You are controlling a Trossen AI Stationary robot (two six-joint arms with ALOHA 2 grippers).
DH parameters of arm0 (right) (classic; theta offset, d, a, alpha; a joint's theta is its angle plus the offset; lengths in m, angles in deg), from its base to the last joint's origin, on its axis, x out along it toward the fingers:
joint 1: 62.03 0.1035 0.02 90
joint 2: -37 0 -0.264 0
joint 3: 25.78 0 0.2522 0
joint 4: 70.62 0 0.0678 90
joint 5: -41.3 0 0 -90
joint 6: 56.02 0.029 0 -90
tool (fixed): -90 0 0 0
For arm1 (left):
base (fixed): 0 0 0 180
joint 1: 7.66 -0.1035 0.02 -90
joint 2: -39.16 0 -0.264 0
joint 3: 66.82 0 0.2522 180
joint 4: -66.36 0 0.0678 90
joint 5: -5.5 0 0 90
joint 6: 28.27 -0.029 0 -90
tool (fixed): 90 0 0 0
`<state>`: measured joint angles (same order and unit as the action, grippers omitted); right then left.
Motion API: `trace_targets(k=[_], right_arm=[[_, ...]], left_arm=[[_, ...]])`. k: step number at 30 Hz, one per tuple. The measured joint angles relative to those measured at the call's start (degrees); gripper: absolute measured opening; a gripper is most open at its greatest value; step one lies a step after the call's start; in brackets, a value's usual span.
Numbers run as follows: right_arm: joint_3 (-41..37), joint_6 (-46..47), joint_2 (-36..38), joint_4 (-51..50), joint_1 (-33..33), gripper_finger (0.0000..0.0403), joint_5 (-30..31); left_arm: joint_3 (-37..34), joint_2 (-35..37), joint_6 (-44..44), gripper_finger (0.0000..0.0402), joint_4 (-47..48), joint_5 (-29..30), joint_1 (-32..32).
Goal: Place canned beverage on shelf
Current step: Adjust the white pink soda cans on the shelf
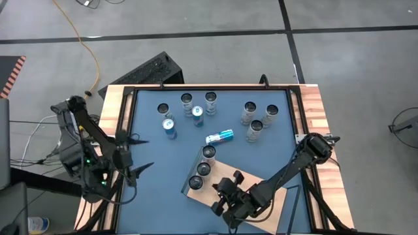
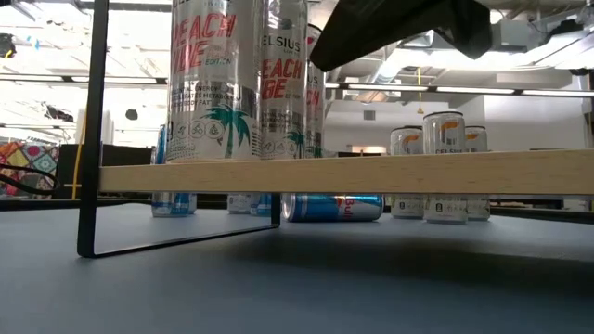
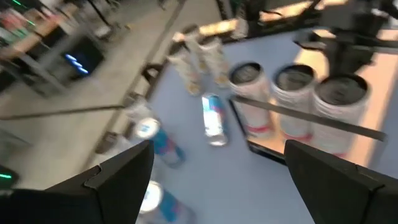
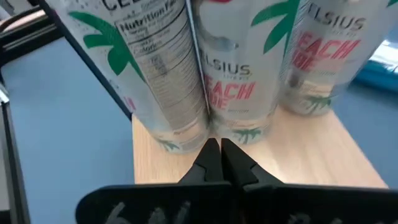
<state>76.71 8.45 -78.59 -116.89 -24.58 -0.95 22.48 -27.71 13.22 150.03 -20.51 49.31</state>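
Note:
The shelf (image 1: 200,195), a light-wood board on a thin black frame (image 2: 88,139), stands near the table's front edge. Three tall Celsius cans (image 1: 204,168) stand in a row on it, also seen in the low view as cans (image 2: 213,83). My right gripper (image 1: 219,188) is shut above the board, pointing at the row; its tips (image 4: 219,149) sit in front of the cans. My left gripper (image 1: 139,155) is open in the air over the table's left side with nothing between its fingers (image 3: 124,180). My right gripper has its shut fingertips (image 4: 211,152) in the air above the board, a little short of the cans (image 4: 236,93) on the shelf, coming slanting down from the near right. The tips touch no can.
Several silver cans (image 1: 255,129) and blue cans (image 1: 170,127) stand upright on the far half of the blue table. One blue can (image 1: 219,136) lies on its side just beyond the shelf, also visible under the board (image 2: 334,206). Wooden strips (image 1: 313,111) edge the table.

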Motion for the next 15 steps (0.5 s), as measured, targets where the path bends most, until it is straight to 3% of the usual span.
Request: trace_targets(k=[10, 15], right_arm=[[0.0, 2.4, 0.0, -6.0, -2.9, 0.0000, -1.1], [0.0, 2.3, 0.0, -7.1, -4.2, 0.0000, -1.1]], left_arm=[[-15.4, 6.1, -4.3, 0.0348, -21.8, -5.7, -1.5], [-19.0, 8.3, -3.9, 0.0348, -23.7, -6.2, -2.4]])
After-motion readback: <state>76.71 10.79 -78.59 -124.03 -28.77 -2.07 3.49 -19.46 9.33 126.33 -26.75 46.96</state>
